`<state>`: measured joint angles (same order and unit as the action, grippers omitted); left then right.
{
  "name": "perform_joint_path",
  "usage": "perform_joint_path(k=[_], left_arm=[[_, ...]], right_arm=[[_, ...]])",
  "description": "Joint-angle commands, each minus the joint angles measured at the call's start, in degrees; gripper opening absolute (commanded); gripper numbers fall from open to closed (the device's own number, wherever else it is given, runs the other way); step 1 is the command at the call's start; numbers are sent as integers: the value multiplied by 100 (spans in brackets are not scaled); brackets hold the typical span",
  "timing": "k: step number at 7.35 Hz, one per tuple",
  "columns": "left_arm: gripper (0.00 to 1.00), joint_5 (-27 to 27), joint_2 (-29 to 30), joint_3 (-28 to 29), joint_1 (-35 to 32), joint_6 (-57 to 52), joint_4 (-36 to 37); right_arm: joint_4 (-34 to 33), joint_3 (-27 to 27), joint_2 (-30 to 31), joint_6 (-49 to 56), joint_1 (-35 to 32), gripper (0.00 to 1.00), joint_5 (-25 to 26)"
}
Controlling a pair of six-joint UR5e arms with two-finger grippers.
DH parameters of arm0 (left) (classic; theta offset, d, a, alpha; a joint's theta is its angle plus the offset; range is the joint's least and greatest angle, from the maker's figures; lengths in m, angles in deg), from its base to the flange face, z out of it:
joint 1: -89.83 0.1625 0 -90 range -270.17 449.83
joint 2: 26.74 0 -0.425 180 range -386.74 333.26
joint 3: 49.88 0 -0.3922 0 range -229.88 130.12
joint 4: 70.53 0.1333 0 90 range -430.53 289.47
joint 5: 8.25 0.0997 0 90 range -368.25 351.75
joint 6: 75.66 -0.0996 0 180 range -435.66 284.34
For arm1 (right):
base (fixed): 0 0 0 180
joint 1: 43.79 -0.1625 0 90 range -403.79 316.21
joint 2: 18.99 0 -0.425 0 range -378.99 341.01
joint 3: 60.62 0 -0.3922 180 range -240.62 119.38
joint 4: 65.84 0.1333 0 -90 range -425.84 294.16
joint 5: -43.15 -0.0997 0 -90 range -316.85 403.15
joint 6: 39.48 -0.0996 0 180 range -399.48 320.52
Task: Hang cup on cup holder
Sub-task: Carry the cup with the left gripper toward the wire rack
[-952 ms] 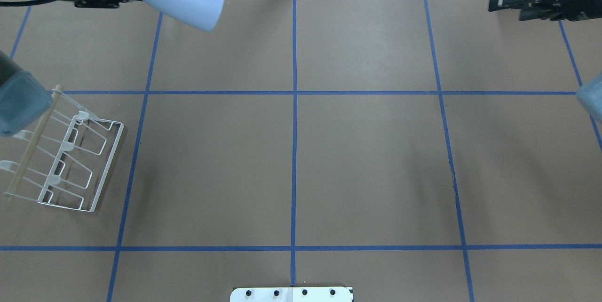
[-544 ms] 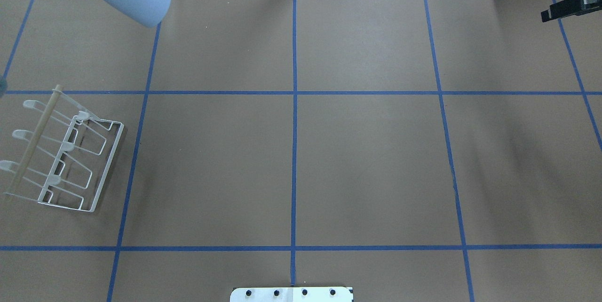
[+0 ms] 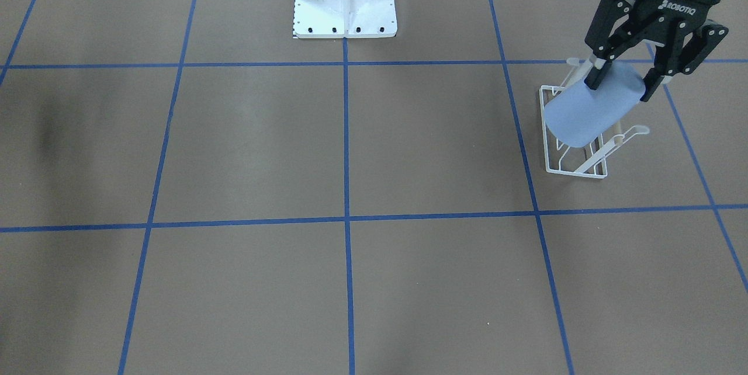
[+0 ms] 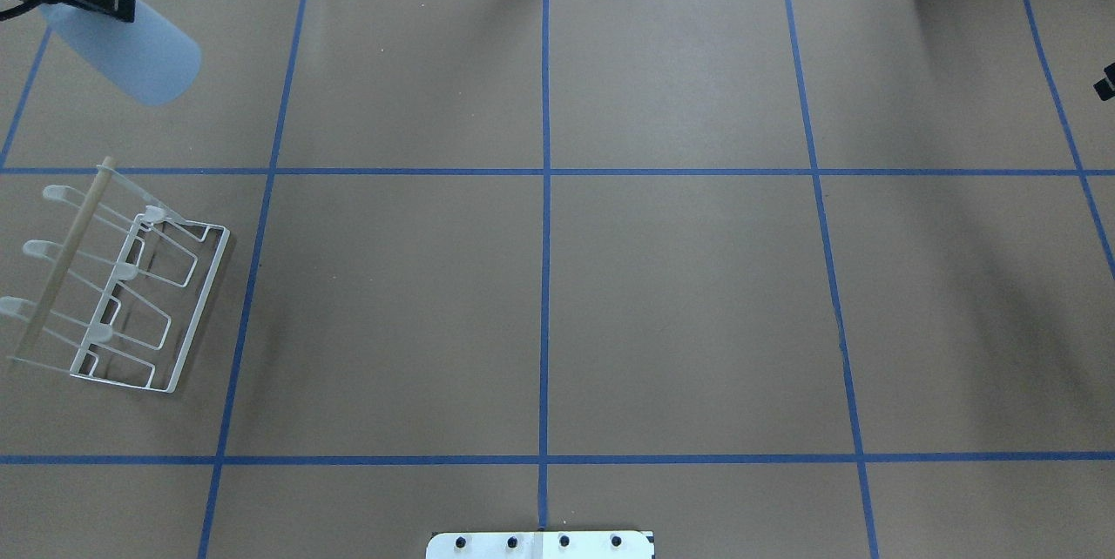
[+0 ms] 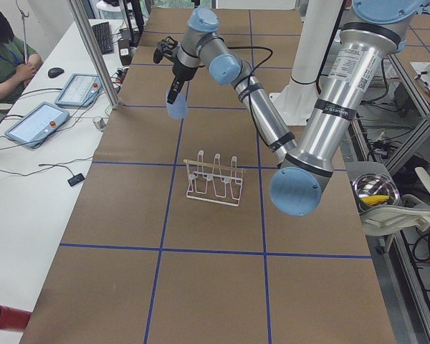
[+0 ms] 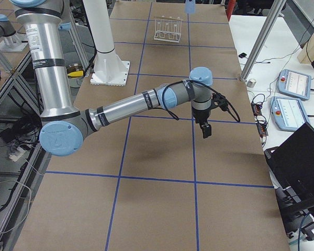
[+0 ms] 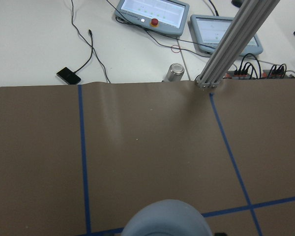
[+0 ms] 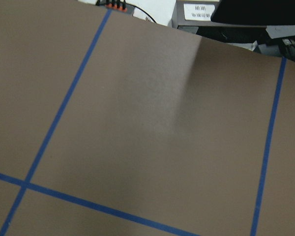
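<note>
Cup (image 3: pixel 584 115): held in the air over the far-left part of the table, tilted, with its wide open end slanting down and away from the fingers.
Step in hand: carrying; I judge the cup is picked up and on its way to the rack, the hanging not yet done.
Next move: calls for bringing the open end in line with one prong, then sliding the cup down over it before letting go; a poor angle could knock the light wire frame aside.
Near left, rack (image 4: pixel 200 311): stands on the brown table (image 4: pixel 610 280), its prongs (image 4: pixel 35 247) slanting up to the left past the wooden bar (image 4: pixel 65 267); all prongs are bare.
Farther left, left gripper (image 3: pixel 620 86): closed on the narrow bottom end of the cup, one finger on each side.
Cup to rack: raised beyond the rack's far end in the overhead view and touching no prong; how far off the nearest tip is, I cannot tell.
Far right, right gripper (image 6: pixel 205 129): hangs over bare table, well apart from cup and rack; whether its jaws are apart or together I cannot tell.
</note>
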<state>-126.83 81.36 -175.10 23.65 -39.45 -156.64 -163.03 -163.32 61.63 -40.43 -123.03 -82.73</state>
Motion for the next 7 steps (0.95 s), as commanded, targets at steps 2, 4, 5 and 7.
perform_joint_path(k=[2,4,5,7], left_arm=[[0,335,-701,-20,122,-755,78],[0,345,-746,67,385,-747,112],[0,345,-746,85,474,-747,121],[0,389,-746,85,667,-747,174]], right_arm=[[-678,-39,76,104,-13,100,-296],[-625,-39,59,86,-4,100,-341],[-616,-30,68,86,-4,100,-323],[-599,22,24,86,-4,100,-323]])
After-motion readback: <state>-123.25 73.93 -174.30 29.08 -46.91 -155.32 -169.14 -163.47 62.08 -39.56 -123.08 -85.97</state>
